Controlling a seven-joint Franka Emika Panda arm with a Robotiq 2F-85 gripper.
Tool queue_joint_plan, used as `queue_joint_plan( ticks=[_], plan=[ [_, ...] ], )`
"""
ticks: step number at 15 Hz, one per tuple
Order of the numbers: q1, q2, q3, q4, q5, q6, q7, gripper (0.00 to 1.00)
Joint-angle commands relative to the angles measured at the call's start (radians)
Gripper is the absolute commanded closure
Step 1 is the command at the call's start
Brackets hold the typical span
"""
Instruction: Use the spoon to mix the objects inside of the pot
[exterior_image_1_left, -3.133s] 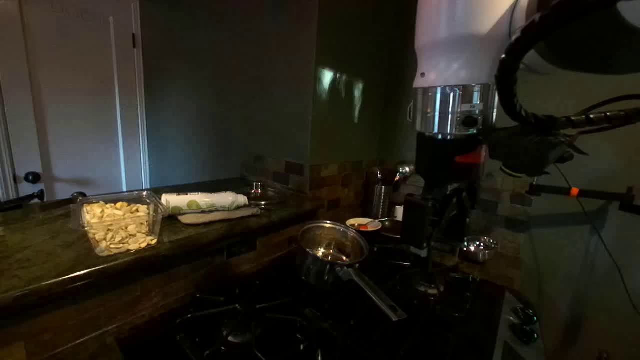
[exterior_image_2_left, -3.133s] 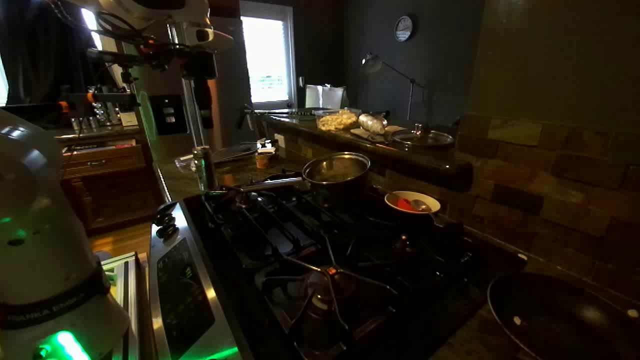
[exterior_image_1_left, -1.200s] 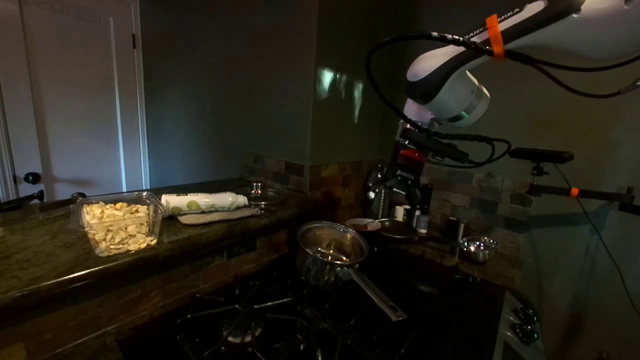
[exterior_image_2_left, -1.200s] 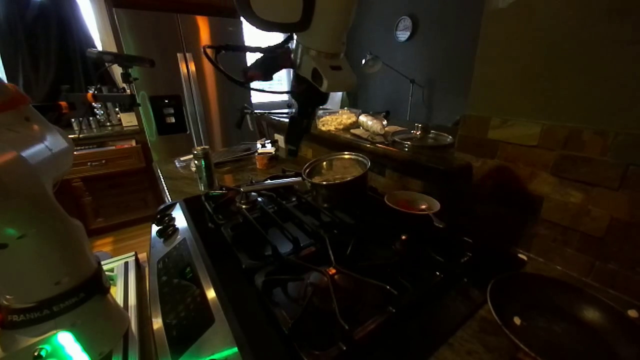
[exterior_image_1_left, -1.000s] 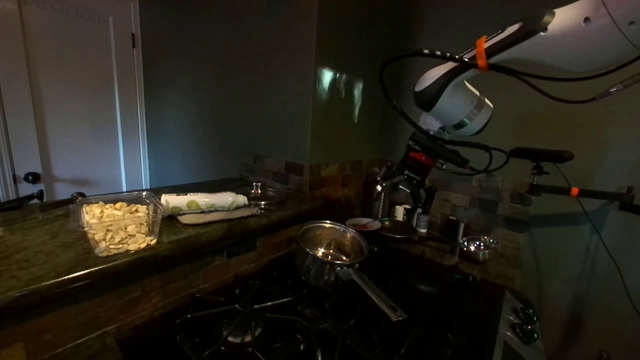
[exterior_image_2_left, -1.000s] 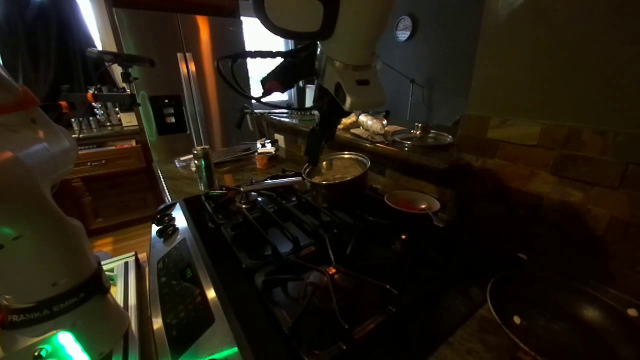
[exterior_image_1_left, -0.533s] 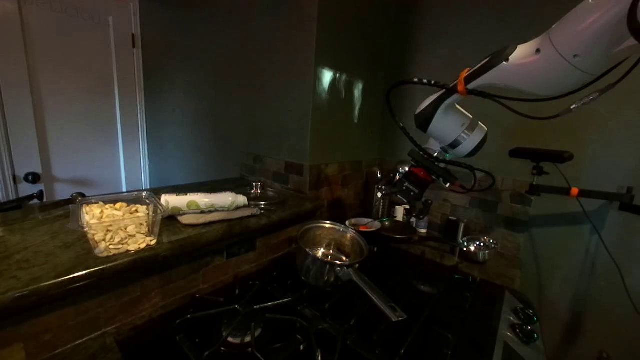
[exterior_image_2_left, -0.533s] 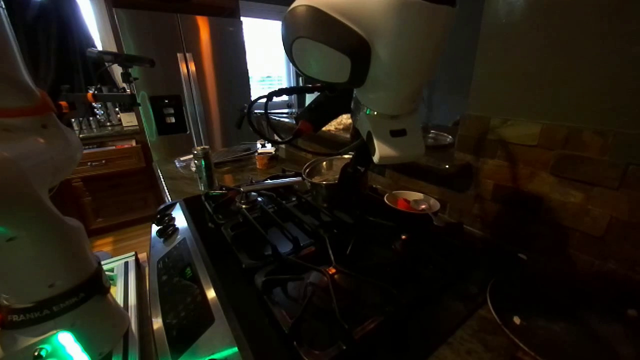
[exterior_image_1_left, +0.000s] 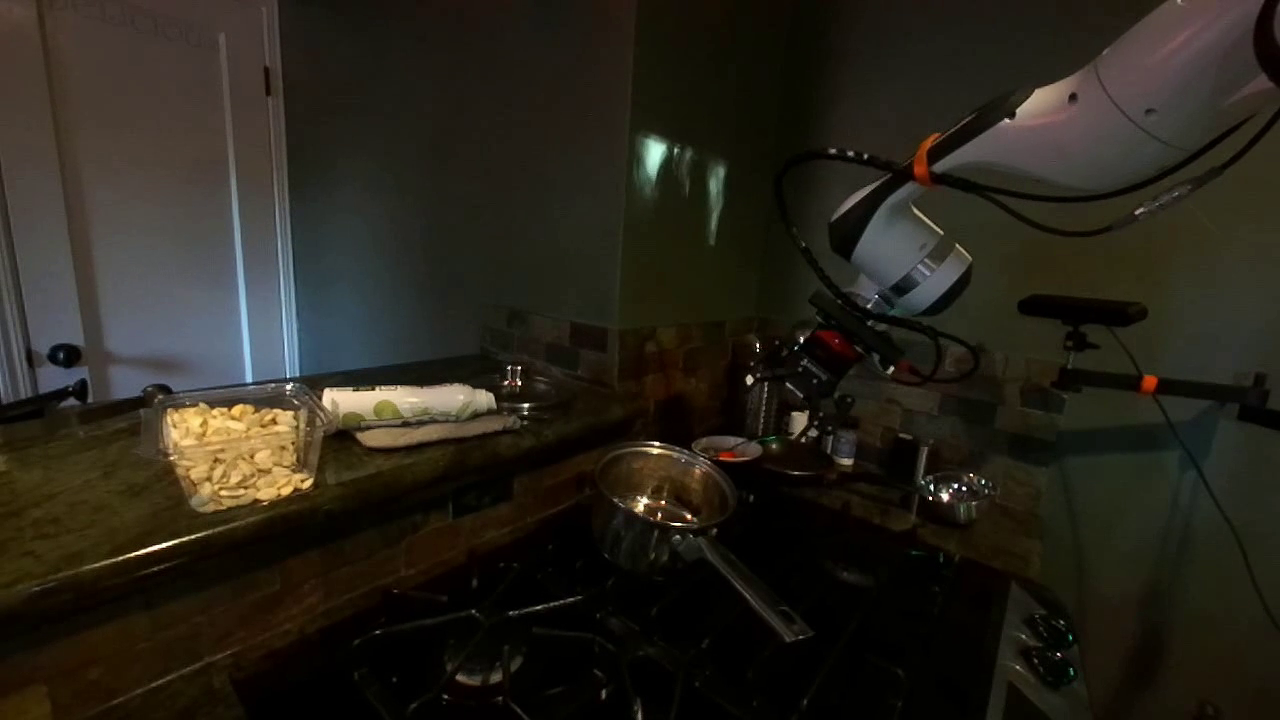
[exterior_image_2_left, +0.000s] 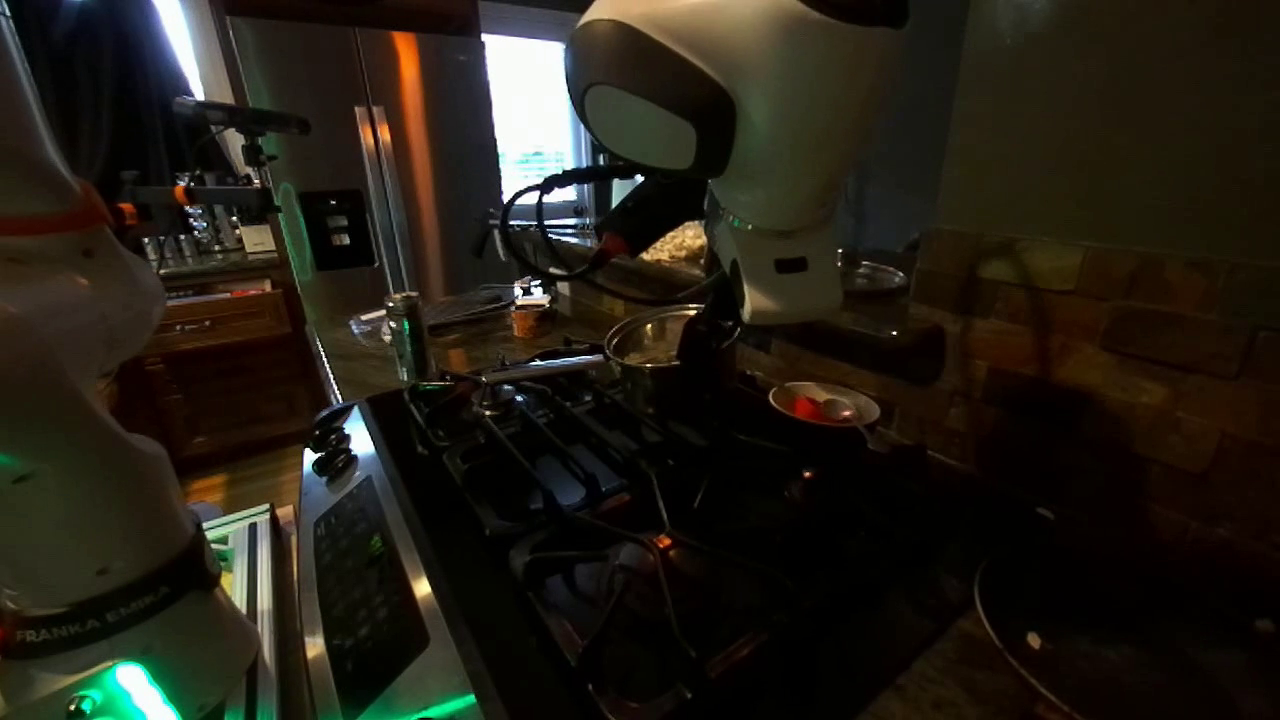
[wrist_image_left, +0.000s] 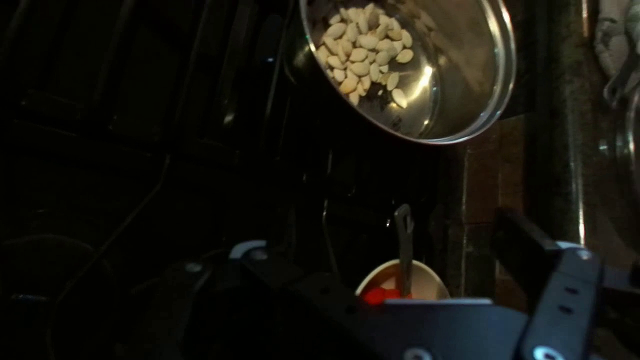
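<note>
"How does your end effector (wrist_image_left: 410, 245) stand?"

"Two jaws, spread wide apart, and I hold nothing in them."

"And the spoon (wrist_image_left: 405, 250)?"

"I count one. It rests in one small white bowl (wrist_image_left: 431, 281), with one red item (wrist_image_left: 378, 295), its handle over the rim. In the wrist view that handle shows between my jaws; how near it is, I can't tell."

"What stands on the gas cooktop (exterior_image_2_left: 585, 480)?"

"One saucepan (exterior_image_1_left: 635, 545), upright, near the white bowl, its single long handle jutting out."

"What does it hold?"

"Pale oval nuts or seeds (wrist_image_left: 365, 55). They overlap, so I get no exact number; they are gathered at one side of its floor, and bare metal shows beside them."

"And on the raised desk (exterior_image_1_left: 80, 500)?"

"In an exterior view: one clear plastic tub (exterior_image_1_left: 313, 440) of similar pale pieces (exterior_image_1_left: 240, 450), one white packet (exterior_image_1_left: 410, 404) printed in green, one glass lid (exterior_image_1_left: 513, 376). Beside the cooktop stands one metal bowl (exterior_image_1_left: 957, 508)."
</note>
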Motion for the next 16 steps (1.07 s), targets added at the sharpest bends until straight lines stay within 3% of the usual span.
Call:
queue_joint_plan(
  ticks=[1, 6, 11, 16],
  plan=[
    [-0.032, -0.04, -0.015, -0.009, 0.143, -0.103, -0.022, 0.0],
    [-0.093, -0.099, -0.068, -0.036, 0.257, -0.162, -0.093, 0.0],
    [-0.103, -0.15, -0.067, -0.127, 0.504, -0.02, -0.156, 0.0],
    [-0.071, -0.077, -0.029, -0.132, 0.798, 0.144, -0.48, 0.0]
  ],
)
